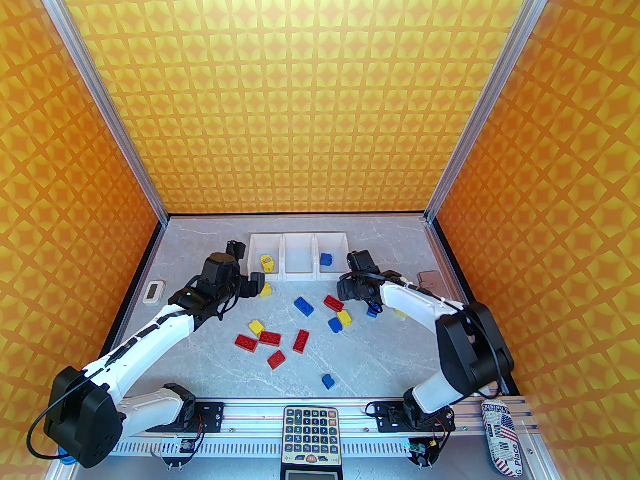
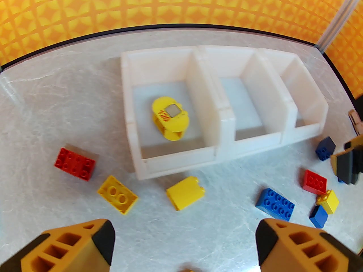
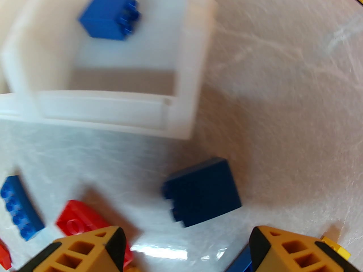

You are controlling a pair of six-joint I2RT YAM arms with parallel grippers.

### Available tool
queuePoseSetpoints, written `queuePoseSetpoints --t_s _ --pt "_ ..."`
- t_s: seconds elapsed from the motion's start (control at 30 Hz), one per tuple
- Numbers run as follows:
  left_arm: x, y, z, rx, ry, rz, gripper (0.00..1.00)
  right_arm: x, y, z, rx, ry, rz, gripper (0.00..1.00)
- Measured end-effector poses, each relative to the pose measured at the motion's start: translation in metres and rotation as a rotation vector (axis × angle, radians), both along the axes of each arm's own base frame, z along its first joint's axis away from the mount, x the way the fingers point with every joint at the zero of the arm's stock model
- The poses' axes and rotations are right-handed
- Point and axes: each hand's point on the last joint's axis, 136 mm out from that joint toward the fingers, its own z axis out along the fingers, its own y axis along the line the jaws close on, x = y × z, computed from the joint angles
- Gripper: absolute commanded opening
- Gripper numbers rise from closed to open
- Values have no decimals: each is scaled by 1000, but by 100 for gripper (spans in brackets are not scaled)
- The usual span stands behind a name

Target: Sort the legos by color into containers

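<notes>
Both claws being released, the left claw (image 2: pixel 185 237) should be lowered squarely over the yellow brick (image 2: pixel 185 193) lying on the bench (image 2: pixel 71 95) just before the left bin (image 2: pixel 175 163), and the right claw (image 3: pixel 187 242) centred on the dark blue brick (image 3: pixel 201 195) near the right bin (image 3: pixel 99 109).

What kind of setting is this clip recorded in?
Probably a lab data-collection booth, not a home: orange patterned panels on aluminium posts enclose a marble-look table, the left arm and right arm are bolted to a rail at its edge, and legos lie before white containers.
</notes>
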Motion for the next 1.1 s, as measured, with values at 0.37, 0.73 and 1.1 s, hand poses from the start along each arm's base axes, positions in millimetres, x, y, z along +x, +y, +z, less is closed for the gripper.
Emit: queuePoseSetpoints --t_s 0.37,0.73,1.1 --pt "-3 0 -10 -20 -41 -7 87 15 4 -7 5 20 -3 75" --pt "-5 -8 1 -79 -85 -9 88 25 4 -12 8 37 -12 71" --pt "-14 -6 21 -119 -166 -19 88 23 6 -20 6 79 -1 53"
